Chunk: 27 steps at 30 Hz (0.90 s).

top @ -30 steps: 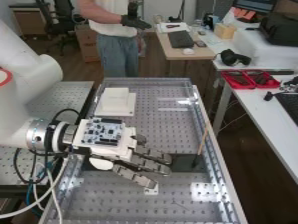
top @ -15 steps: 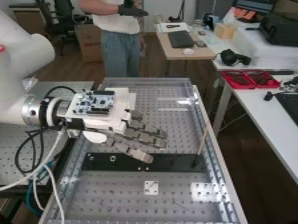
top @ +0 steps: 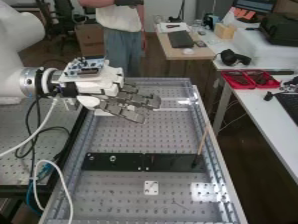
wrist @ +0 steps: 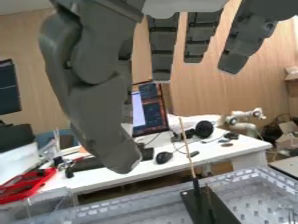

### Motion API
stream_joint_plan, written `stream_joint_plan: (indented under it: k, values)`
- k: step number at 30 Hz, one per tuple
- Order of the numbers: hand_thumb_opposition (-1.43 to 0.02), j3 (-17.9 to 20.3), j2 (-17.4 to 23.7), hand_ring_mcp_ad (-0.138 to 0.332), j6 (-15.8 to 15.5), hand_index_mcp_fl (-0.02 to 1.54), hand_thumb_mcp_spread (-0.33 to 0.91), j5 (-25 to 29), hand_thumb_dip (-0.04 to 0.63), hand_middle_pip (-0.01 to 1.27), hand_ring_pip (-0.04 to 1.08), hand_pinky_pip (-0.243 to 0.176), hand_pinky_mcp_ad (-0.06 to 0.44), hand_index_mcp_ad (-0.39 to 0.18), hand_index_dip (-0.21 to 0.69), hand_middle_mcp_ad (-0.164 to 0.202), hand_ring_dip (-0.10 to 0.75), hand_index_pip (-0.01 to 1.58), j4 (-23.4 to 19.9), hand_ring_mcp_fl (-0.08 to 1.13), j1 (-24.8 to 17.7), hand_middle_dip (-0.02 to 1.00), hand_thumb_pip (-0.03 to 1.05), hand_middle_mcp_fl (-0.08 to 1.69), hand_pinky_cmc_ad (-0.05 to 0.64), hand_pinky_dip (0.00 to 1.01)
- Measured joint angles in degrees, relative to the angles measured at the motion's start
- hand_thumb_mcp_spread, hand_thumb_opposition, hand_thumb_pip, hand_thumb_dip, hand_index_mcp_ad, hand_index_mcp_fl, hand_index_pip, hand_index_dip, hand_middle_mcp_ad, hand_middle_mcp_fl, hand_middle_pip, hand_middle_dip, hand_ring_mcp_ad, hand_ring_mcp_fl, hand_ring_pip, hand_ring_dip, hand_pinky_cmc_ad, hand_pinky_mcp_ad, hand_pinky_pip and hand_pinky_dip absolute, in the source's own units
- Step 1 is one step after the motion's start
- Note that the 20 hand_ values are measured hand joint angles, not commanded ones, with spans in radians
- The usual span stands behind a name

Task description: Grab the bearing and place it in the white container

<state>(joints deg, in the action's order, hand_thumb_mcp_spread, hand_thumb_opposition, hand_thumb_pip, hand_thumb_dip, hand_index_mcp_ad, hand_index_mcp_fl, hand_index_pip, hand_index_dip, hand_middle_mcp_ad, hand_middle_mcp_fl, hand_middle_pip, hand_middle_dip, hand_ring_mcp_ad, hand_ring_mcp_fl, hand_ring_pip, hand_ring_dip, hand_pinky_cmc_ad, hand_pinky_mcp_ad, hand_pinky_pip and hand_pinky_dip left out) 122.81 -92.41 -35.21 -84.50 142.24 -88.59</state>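
Robot hand [top: 101, 86], straight-fingered, above perforated bench [top: 133, 136]

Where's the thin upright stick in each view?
High view: thin stick at the right-hand end of the black plates, by the clear tray's right wall.
Wrist view: thin stick rises from a black plate, with the white desk behind.
Shared landmark: red tray on the white desk.

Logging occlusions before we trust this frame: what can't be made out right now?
- White piece, high view: mostly covered by the hand; can't tell whether it's the container or holds anything.
- Small ring, high view: too small to confirm as the bearing.
- Palm, high view: faces away, hidden by the hand's back.
- Black plate, wrist view: near end cut off by bottom edge.
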Motion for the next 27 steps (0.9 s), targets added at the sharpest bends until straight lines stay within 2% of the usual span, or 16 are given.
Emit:
stream_joint_plan:
  k: [6, 15, 22, 24, 27]
  values:
    - [-1.03, 2.1, 4.5, 0.129, -1.5, 0.71, 0.61, 7.5, 0.363, 0.15, 0.1, -0.052, 0.264, -0.201, 0.25, 0.075, 0.079, 1.14, 2.1, 0.01, -6.9, 0.22, 0.49, 0.19, 0.368, 0.18]
    - [-1.03, 3.7, 8.2, 0.131, -2.4, 0.72, 0.61, 17.4, 0.363, 0.15, 0.1, -0.044, 0.264, -0.201, 0.25, 0.075, 0.079, 1.15, 6.5, 0.01, -17.2, 0.22, 0.49, 0.2, 0.367, 0.18]
    - [-1.03, 4.2, 8.6, 0.131, -1.1, 0.72, 0.61, 24.0, 0.363, 0.15, 0.1, -0.044, 0.265, -0.201, 0.25, 0.075, 0.079, 1.15, 8.6, 0.01, -25.0, 0.22, 0.49, 0.2, 0.367, 0.18]
    - [-1.03, 4.1, 7.9, 0.131, 0.0, 0.72, 0.61, 25.8, 0.363, 0.15, 0.1, -0.044, 0.265, -0.201, 0.25, 0.075, 0.079, 1.15, 9.2, 0.01, -27.3, 0.22, 0.49, 0.2, 0.367, 0.18]
    - [-1.03, 3.6, 6.0, 0.131, 1.5, 0.72, 0.61, 26.9, 0.363, 0.15, 0.1, -0.044, 0.265, -0.201, 0.25, 0.075, 0.079, 1.15, 9.9, 0.01, -28.7, 0.22, 0.49, 0.2, 0.367, 0.18]
